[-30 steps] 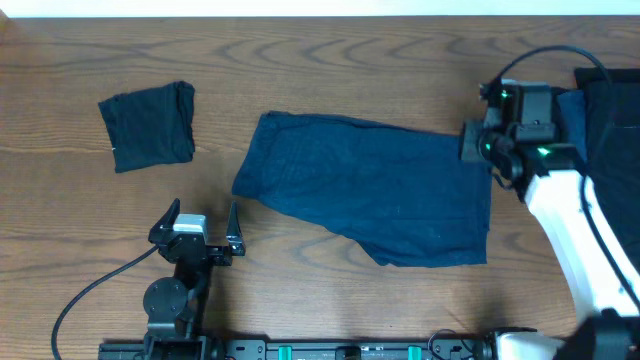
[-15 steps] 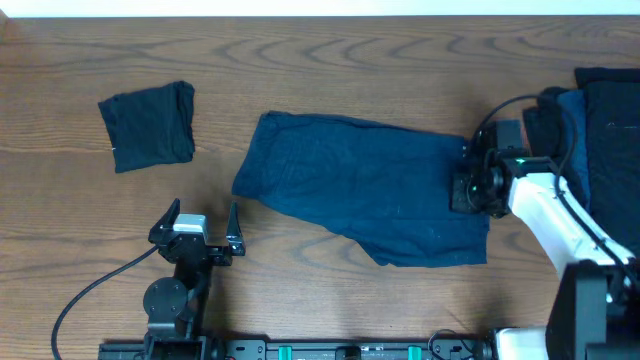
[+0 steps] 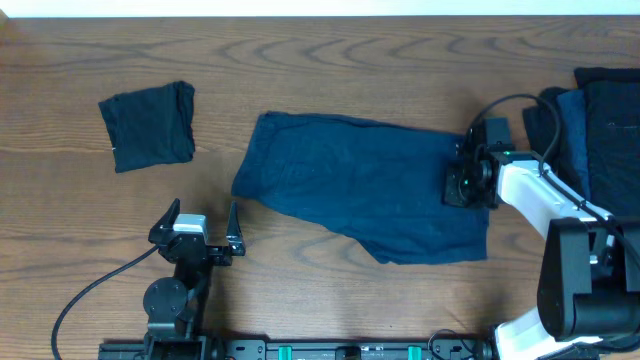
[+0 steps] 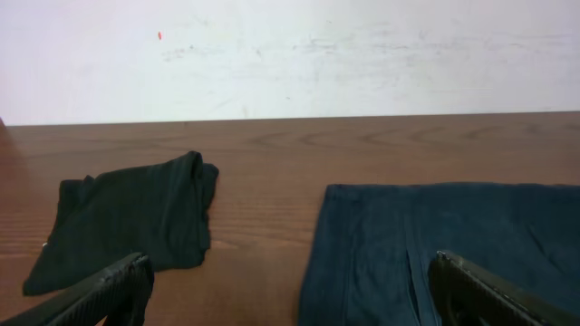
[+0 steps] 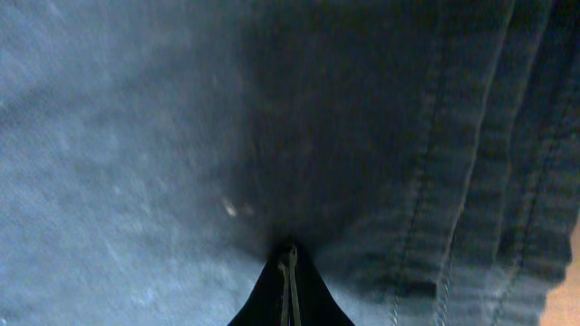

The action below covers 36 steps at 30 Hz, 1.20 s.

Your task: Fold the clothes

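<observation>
While the left gripper [image 3: 200,222] is sitting near the front left of the table [image 3: 330,60] with its jaws standing wide apart and holding nothing, the right gripper [image 3: 462,186] is pressing down on the right end of the blue garment [image 3: 360,190]. That garment is lying flat across the middle of the table, its long sides slanting toward the front right, with a few shallow creases. In the right wrist view the right gripper [image 5: 288,276] is showing its tips brought tight together against the blue cloth [image 5: 136,136], with a shadow pooling around them. Whether any cloth is caught between the tips I cannot tell. Stitched seams [image 5: 453,181] are running down the cloth just to the right of the tips, and a sliver of bare wood [image 5: 566,308] is peeking out at the lower right corner.

A black garment [image 3: 148,125] is lying folded into a rough square at the far left, well apart from the blue one. In the left wrist view the left gripper [image 4: 290,272] is facing both: the black garment [image 4: 127,222] is lying ahead to its left and the blue garment's left end [image 4: 435,226] ahead to its right, with bare table [image 4: 263,172] between them and a white wall [image 4: 290,54] behind. A pile [image 3: 600,110] of dark clothes is sitting at the right edge of the table, just beyond the right arm, partly cut off by the frame.
</observation>
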{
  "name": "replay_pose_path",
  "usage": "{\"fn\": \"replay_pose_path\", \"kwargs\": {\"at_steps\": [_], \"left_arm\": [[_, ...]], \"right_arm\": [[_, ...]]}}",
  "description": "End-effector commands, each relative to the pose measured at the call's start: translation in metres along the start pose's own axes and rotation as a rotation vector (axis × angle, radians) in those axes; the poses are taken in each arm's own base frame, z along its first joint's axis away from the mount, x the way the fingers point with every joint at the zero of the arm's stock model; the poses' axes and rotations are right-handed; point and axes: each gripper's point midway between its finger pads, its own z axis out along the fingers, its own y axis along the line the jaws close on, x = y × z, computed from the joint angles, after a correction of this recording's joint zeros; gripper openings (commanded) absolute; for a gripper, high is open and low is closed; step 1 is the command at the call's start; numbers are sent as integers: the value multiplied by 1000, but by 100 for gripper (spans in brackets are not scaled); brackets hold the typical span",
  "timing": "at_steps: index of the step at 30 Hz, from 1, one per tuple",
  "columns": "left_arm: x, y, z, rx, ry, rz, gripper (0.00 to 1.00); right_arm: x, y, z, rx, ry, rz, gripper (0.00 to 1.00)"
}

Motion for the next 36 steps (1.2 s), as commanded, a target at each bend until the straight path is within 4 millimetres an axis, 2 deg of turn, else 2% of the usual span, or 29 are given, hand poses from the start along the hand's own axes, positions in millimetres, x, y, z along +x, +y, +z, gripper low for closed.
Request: {"fn": "replay_pose_path", "kwargs": {"at_steps": [1, 7, 10, 12, 17, 23, 25, 27, 36], "left_arm": [[15, -4, 1, 19, 44, 8, 98], [15, -4, 1, 20, 44, 8, 98], [15, -4, 1, 19, 44, 8, 98], [15, -4, 1, 20, 44, 8, 98], [15, -4, 1, 19, 44, 8, 98], [15, -4, 1, 20, 44, 8, 98], [15, -4, 1, 19, 44, 8, 98], [15, -4, 1, 20, 44, 8, 98], [15, -4, 1, 19, 44, 8, 98]], "right_arm": [[16, -13, 30, 60, 63, 14, 1], [2, -17, 26, 76, 21, 22, 2], [-2, -12, 20, 56, 24, 22, 3], [-8, -4, 13, 19, 24, 20, 8], [-39, 18, -26, -56, -26, -12, 16], [-66, 28, -78, -64, -84, -101, 28], [-67, 30, -87, -65, -89, -101, 40], [-62, 29, -91, -63, -76, -96, 48], [-40, 23, -73, -51, -11, -89, 66]]}}
